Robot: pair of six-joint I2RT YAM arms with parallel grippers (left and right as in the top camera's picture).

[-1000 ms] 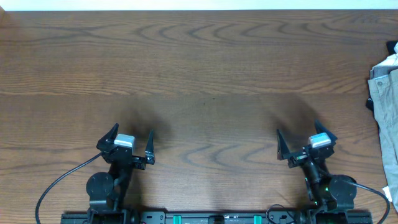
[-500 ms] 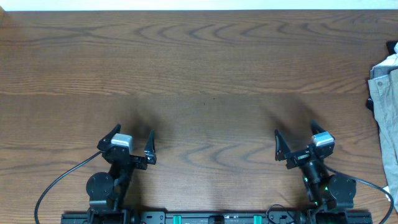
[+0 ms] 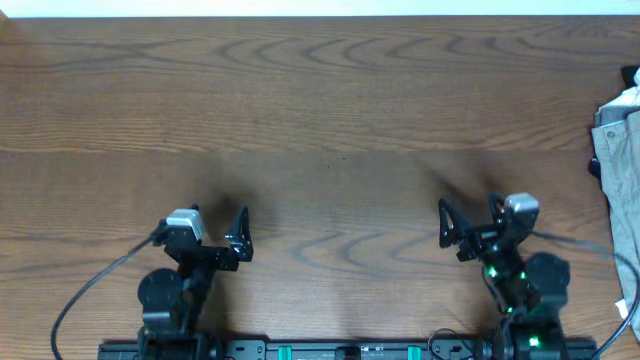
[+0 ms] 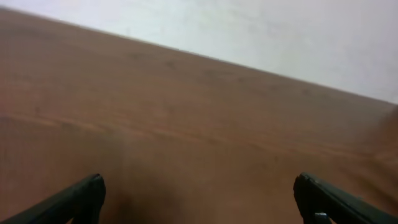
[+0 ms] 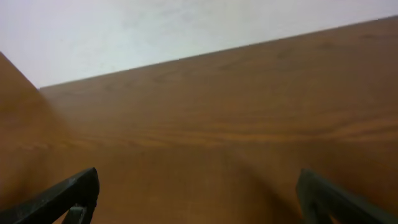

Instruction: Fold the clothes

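Khaki, grey-green cotton garment bunched at 3 o'clock edge of brown wooden table; left gripper, right gripper splayed, empty, near 6. Likely risk: shallow pinch at full reach, dragging garment off edge.

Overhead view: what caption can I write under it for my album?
Left gripper and right gripper open above a wooden table, khaki clothes bunched at its right edge.

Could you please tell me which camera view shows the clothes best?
The overhead view: the clothes lie at the right edge of the table, partly cut off by the frame. Both wrist views show only table and wall.
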